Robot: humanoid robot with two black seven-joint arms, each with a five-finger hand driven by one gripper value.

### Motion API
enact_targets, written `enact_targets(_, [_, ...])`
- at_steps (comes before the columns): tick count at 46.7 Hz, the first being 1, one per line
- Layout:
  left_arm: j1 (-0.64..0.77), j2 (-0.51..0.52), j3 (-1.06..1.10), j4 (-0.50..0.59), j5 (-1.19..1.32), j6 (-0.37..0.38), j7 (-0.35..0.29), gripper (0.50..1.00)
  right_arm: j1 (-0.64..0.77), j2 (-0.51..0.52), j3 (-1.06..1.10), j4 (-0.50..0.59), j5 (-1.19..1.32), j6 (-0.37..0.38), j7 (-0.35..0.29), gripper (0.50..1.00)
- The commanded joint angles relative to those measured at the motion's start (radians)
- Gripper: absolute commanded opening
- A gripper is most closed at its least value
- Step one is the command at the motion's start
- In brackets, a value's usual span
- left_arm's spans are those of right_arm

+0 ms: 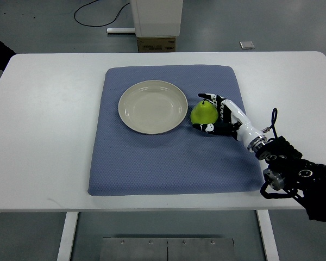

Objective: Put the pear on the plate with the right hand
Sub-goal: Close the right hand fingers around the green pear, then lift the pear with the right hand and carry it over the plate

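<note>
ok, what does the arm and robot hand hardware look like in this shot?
Only the right arm shows. The right robot hand has a white shell with black fingers and black joint sections. A silver metal wrist collar joins it to a bulky black forearm with round fittings. A thin black cable loops up beside the wrist. No readable markings.

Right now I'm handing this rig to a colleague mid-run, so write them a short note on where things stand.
Right hand: fingers open around the pear on the blue mat, just right of the plate.
Left hand: not in view.
Plate: empty, on the mat.
Done: reach to the pear.
Left: grip it, lift it, carry it left over the plate, set it down, let go.
</note>
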Motion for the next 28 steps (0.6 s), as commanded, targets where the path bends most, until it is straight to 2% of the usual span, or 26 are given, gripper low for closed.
enact_targets(1, [0.000,0.000,0.000,0.000,0.000,0.000,0.000,1.000,-0.001,0.000,-0.010,0.000,0.000,0.000,0.000,0.906])
enact_targets(7, [0.000,0.000,0.000,0.000,0.000,0.000,0.000,1.000,0.001,0.000,-0.016,0.000,0.000,0.000,0.000,0.866])
enact_targets(12, [0.000,0.000,0.000,0.000,0.000,0.000,0.000,1.000,0.001,-0.002,-0.016,0.000,0.000,-0.002,0.000,0.770])
enact_targets(15, [0.001,0.000,0.000,0.000,0.000,0.000,0.000,1.000,0.002,-0.002,-0.016,-0.002,0.000,-0.002,0.000,0.657])
enact_targets(17, [0.000,0.000,0.000,0.000,0.000,0.000,0.000,1.000,0.002,-0.002,-0.016,-0.003,0.000,-0.002,0.000,0.513])
enact_targets(18, [0.000,0.000,0.000,0.000,0.000,0.000,0.000,1.000,0.002,-0.002,-0.016,-0.005,-0.002,-0.003,0.000,0.500])
enact_targets(28, [0.000,0.000,0.000,0.000,0.000,0.000,0.000,1.000,0.007,-0.002,-0.010,-0.003,0.000,-0.003,0.000,0.500])
